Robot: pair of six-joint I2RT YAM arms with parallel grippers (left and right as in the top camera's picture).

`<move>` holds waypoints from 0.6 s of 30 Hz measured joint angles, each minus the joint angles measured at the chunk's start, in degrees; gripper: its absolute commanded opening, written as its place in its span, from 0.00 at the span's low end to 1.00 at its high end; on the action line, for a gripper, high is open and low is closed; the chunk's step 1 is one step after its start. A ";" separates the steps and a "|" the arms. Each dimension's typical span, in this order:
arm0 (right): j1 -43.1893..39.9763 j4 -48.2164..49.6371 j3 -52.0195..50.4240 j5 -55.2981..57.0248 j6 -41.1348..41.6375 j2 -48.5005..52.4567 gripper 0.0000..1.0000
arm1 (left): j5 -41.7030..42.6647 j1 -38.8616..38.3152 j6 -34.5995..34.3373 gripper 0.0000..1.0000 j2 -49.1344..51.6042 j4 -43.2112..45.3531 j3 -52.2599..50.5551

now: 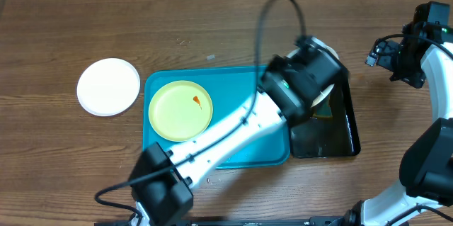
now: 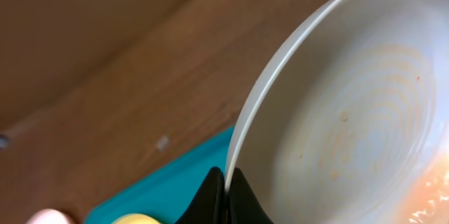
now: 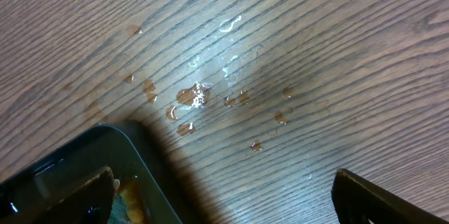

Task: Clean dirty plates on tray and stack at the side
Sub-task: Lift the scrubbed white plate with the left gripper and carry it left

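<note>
Left pincer (image 2: 226,194): clamped on rim of tilted white plate (image 2: 351,112), faint orange film inside.
Hold: edge-up above black tray (image 1: 340,137), probably for draining into it.
Yellow plate (image 1: 180,110): flat on turquoise tray (image 1: 237,81), orange smear, uncleaned.
Second white plate (image 1: 108,86): on tabletop (image 1: 212,20) left of turquoise tray, likely stack base.
Right pincer (image 3: 224,185): spread, empty, over wet tabletop beside black tray.

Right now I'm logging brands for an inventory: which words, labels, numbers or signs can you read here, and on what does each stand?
None: no text shows in any view. The turquoise tray, yellow plate, white plate on the table, held plate in the left tool, and black tray are all plain.
</note>
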 measured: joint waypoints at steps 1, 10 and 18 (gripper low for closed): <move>0.00 0.00 0.00 -0.02 0.00 0.00 1.00 | -2.99 -1.64 0.81 0.04 0.00 0.70 0.00; 0.00 0.00 0.00 -0.02 0.02 0.00 1.00 | -25.24 -14.12 12.70 0.04 0.00 10.49 0.00; 0.00 0.00 0.00 -0.02 0.02 0.00 1.00 | -35.32 -17.46 21.51 0.04 0.00 15.23 0.00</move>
